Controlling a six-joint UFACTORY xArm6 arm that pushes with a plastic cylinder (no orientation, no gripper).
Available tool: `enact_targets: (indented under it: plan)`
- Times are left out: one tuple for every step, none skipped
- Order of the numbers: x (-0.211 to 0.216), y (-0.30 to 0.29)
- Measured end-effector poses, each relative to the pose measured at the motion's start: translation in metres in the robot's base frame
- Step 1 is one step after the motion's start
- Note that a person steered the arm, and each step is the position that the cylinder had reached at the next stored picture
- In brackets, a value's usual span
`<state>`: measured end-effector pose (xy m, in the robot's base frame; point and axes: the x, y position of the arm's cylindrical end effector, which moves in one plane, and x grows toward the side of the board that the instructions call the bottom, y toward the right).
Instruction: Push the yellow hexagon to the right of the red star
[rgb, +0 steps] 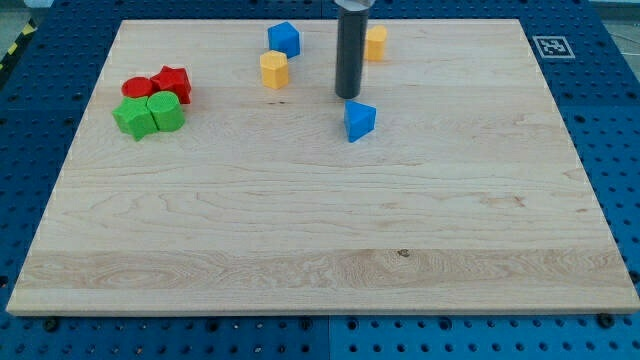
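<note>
At the view's left on the table sits a tight cluster: a red round block touching the red star, with a green star and a green block just below them. The yellow hexagon lies near the view's top, well right of that cluster and left of my tip. A blue block is above the hexagon. Another blue block sits just below my tip, and a yellow block peeks from behind the rod. I carry no pincer, only the rod.
</note>
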<state>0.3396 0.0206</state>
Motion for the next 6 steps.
enact_targets:
  plan:
    - [-0.021, -0.007]
    - [-0.039, -0.020]
    - [-0.039, -0.058]
    - [-0.046, -0.086]
    - [-0.051, -0.095]
    - [-0.058, -0.134]
